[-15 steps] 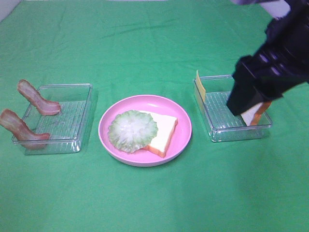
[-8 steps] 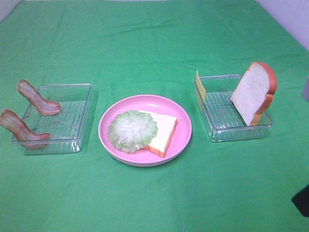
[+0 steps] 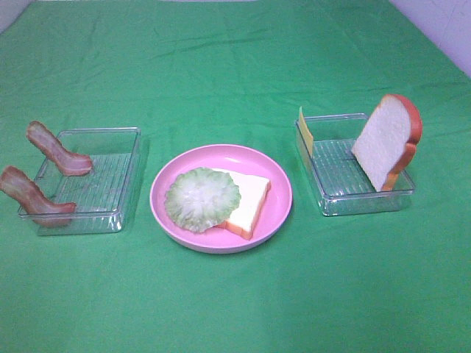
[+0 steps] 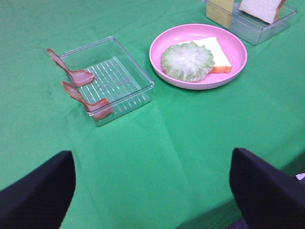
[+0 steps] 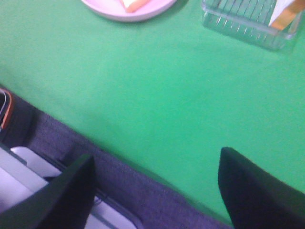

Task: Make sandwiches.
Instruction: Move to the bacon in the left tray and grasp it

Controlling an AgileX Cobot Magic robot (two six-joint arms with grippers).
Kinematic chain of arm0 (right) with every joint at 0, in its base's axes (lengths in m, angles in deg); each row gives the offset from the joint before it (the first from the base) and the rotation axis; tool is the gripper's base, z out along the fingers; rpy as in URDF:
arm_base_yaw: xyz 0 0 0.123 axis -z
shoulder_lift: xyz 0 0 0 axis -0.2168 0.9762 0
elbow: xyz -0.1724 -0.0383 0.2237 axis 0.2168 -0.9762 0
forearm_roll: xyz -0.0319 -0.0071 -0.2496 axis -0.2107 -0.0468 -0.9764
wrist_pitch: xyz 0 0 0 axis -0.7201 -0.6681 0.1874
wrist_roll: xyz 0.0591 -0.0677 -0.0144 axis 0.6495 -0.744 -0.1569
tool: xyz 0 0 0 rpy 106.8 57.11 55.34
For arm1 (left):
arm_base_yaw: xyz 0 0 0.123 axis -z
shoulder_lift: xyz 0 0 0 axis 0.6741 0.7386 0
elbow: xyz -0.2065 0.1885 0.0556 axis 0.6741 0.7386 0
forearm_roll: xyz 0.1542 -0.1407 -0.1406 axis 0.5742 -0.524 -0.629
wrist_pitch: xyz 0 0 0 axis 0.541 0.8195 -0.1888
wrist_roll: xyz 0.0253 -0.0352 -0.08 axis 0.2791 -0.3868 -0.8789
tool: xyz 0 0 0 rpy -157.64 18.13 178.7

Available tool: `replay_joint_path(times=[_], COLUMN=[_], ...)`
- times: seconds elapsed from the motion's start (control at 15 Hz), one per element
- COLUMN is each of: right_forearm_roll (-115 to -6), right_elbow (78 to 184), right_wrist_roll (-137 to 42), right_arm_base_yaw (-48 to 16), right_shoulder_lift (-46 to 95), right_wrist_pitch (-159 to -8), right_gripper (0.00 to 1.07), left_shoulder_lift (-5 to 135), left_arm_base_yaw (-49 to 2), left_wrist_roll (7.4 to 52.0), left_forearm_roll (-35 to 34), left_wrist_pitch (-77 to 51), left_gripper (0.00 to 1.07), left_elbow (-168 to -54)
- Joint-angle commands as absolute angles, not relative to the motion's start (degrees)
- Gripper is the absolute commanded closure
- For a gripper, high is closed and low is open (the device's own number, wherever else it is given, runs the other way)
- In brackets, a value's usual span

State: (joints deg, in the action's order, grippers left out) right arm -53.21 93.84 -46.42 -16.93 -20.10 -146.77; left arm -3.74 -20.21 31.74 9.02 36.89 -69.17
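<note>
A white bread slice (image 3: 250,197) lies on the round pink plate (image 3: 282,184) with round pale green lettuce (image 3: 202,198) overlapping its left part. Two bacon strips (image 3: 57,151) (image 3: 29,195) lean on the left wall of the left clear tray (image 3: 103,184). A second bread slice (image 3: 386,140) leans upright at the right end of the right clear tray (image 3: 338,184). A thin yellow cheese slice (image 3: 305,131) stands at that tray's left end. Neither gripper shows in the exterior view. My left gripper (image 4: 151,157) is open and empty. My right gripper (image 5: 156,157) is open and empty.
Green cloth (image 3: 235,73) covers the table. The right wrist view shows the table's front edge (image 5: 119,157) with a dark floor and grey equipment below it, and the near wall of the right tray (image 5: 243,21).
The right arm, which covered the bread slice at the right tray a second ago, has pulled back towards the front and left the exterior view. The bread slice stays leaning in the tray.
</note>
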Motion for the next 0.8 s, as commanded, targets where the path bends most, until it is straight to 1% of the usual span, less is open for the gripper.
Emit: replay_joint_path(times=[0.07,0.4,0.53,0.6,0.8], right_forearm_roll=[-53.72,-54.18,-54.18,-54.18,-54.18], right_elbow=[93.49,92.46,92.46,92.46,92.46], right_wrist_roll=[-47.4,-50.89,-51.29,-51.29,-51.41], right_arm_base_yaw=[-16.87,-16.87,-16.87,-16.87,-16.87], right_shoulder_lift=[-29.21,-42.79,-44.56,-44.68,-44.68], right_wrist_pitch=[-146.08,-148.14,-148.14,-148.14,-148.14], right_gripper=[0.39,0.39,0.39,0.39,0.39], left_shoulder_lift=[-4.89,-4.71,-3.34,-1.16,7.43], left_arm_base_yaw=[-19.92,-19.92,-19.92,-19.92,-19.92], left_wrist_roll=[31.51,30.93,26.64,24.06,18.73], left_forearm_roll=[8.73,8.9,8.96,8.96,9.7], left_wrist_pitch=[36.26,36.26,36.08,35.91,35.68], left_gripper=[0.24,0.25,0.26,0.26,0.26], left_elbow=[-69.11,-69.11,-69.11,-69.11,-69.23])
